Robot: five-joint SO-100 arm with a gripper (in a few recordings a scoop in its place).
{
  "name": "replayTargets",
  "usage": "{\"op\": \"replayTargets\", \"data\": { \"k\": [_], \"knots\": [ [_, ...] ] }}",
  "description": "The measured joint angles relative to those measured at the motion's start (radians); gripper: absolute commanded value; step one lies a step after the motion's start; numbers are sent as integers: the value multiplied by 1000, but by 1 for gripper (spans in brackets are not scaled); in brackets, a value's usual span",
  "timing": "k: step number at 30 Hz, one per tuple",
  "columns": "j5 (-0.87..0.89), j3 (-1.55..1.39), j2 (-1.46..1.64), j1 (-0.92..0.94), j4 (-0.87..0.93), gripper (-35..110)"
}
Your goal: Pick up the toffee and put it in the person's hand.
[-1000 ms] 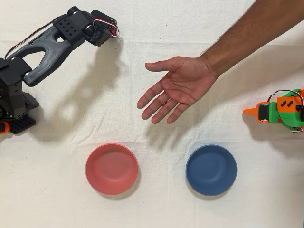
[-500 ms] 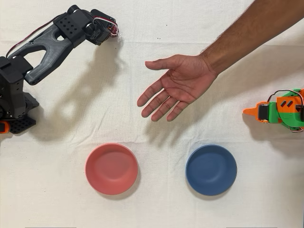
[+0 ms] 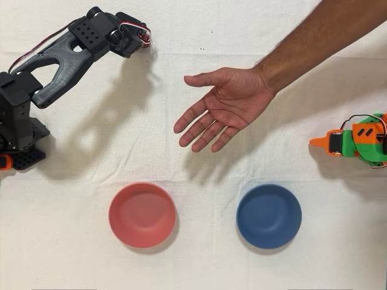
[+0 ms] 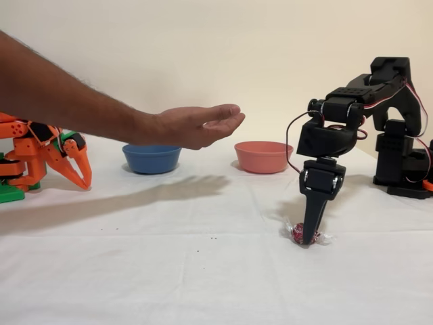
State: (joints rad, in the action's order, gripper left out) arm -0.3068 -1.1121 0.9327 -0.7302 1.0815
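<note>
Red-foil toffee (image 4: 302, 233) on cloth between nearly closed tool (image 4: 310, 238) tips (touching).

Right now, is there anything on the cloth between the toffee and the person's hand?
No. In the fixed view, only bare white cloth lies between the toffee and the raised hand.

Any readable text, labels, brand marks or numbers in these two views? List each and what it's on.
None readable. No print shows on the black arm, its claw, the toffee, the red bowl, the blue bowl or the tablecloth. The toffee's foil is too small to tell.
</note>
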Motion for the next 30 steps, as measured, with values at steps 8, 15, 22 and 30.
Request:
{"op": "replayTargets", "data": {
  "k": [8,15,22,30],
  "knots": [
    [6,0,0,32,-54,13],
    [37,-2,29,64,-75,13],
    [58,-2,146,91,-75,13],
    [44,-2,305,146,-75,12]
  ]
}}
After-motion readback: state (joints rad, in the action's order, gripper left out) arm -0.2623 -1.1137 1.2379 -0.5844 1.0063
